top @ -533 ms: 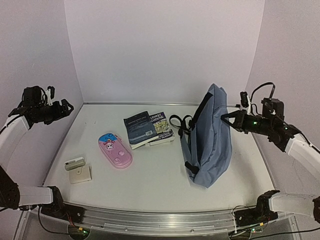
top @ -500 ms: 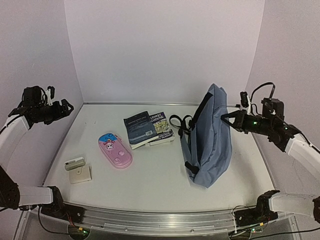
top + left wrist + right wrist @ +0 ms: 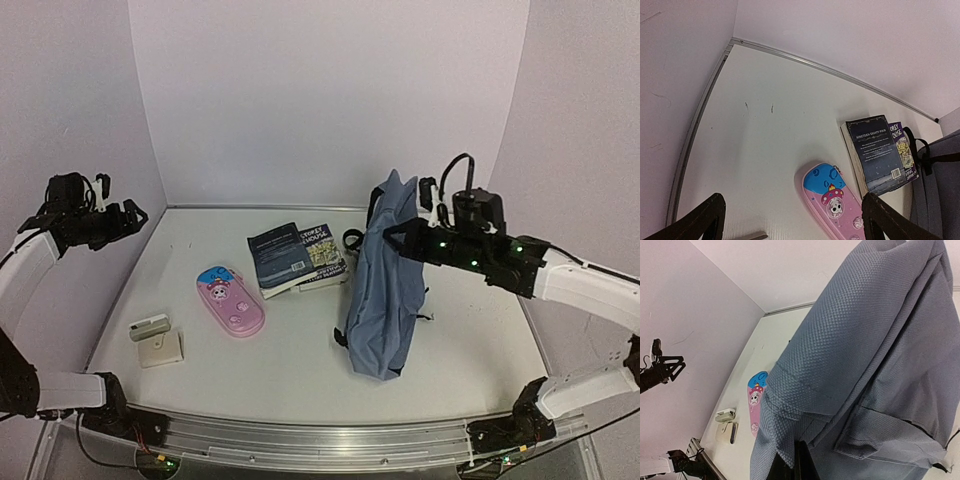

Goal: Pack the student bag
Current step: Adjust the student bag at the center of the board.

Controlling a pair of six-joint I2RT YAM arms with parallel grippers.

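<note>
The student bag (image 3: 385, 285), slate-blue with black straps, stands tilted on the table right of centre. My right gripper (image 3: 397, 234) is shut on a fold of its fabric near the top, and the cloth hangs down from there. In the right wrist view the bag (image 3: 860, 350) fills the middle and right of the frame and covers the tips of my closed right gripper (image 3: 795, 460). My left gripper (image 3: 135, 213) is open and empty, held high by the left wall. In its own view the left gripper (image 3: 792, 225) hangs over the bare table, and the bag's edge (image 3: 942, 195) shows at the far right.
Two books (image 3: 295, 258) lie stacked left of the bag. A pink cartoon pencil case (image 3: 230, 300) lies left of them. A small white stapler-like item (image 3: 148, 326) and a beige pad (image 3: 161, 349) sit near the front left. Walls close in on three sides.
My right gripper has moved left and nearer the table's middle, dragging the bag with it. The bag now stands closer to the books. The left arm has not moved.
</note>
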